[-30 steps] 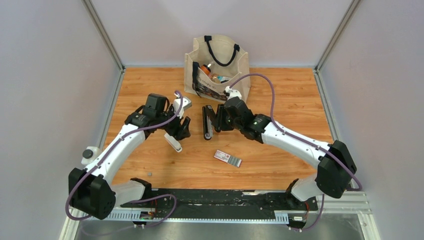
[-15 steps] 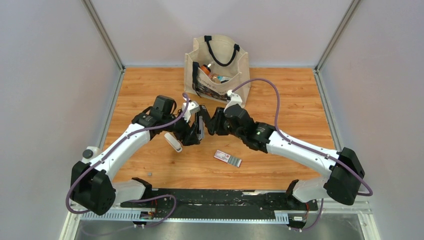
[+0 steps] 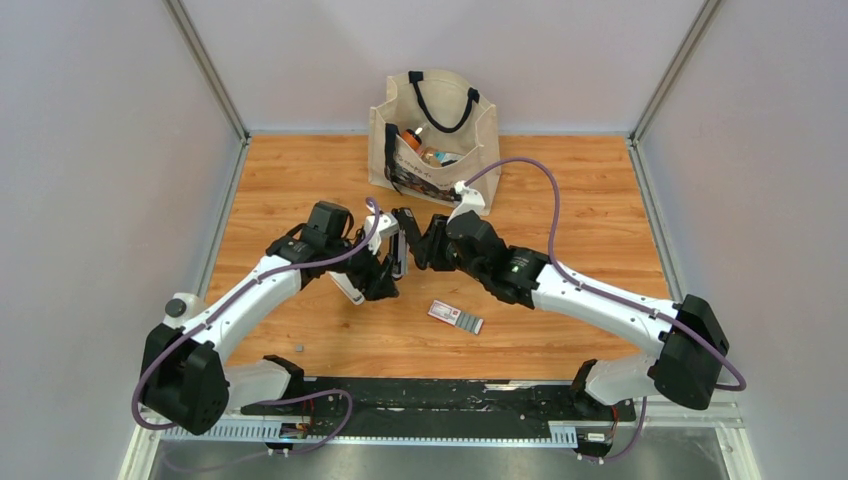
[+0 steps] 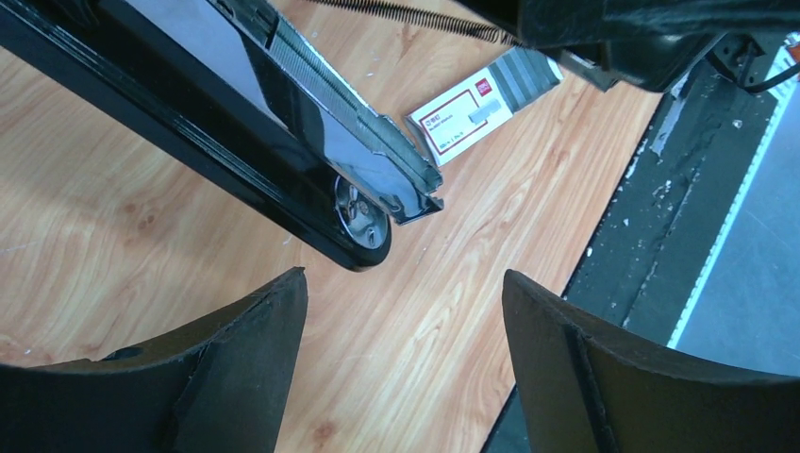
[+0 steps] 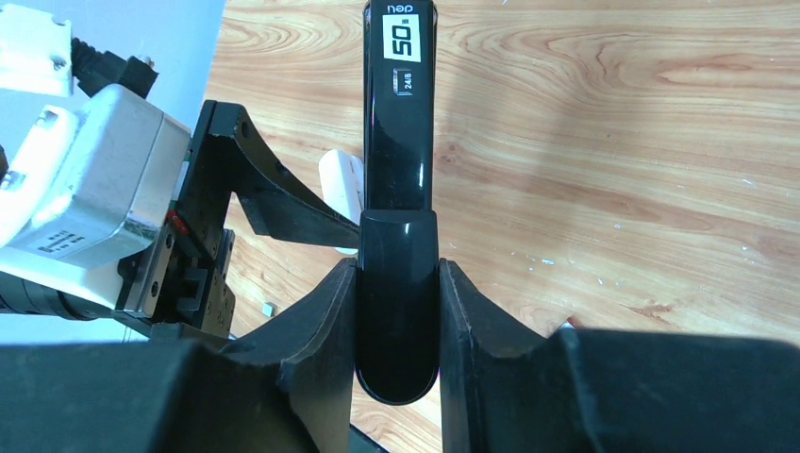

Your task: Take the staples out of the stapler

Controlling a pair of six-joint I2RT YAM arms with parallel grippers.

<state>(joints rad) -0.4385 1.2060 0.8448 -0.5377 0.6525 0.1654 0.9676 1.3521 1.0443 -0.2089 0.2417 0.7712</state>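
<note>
Bright even overhead light, soft shadows, blurred wrist-view foregrounds.

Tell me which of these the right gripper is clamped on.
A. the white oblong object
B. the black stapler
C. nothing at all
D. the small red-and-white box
B: in the right wrist view the right gripper presses from both sides on the rounded end of the stapler, which sticks out ahead of it above the wood.
</note>
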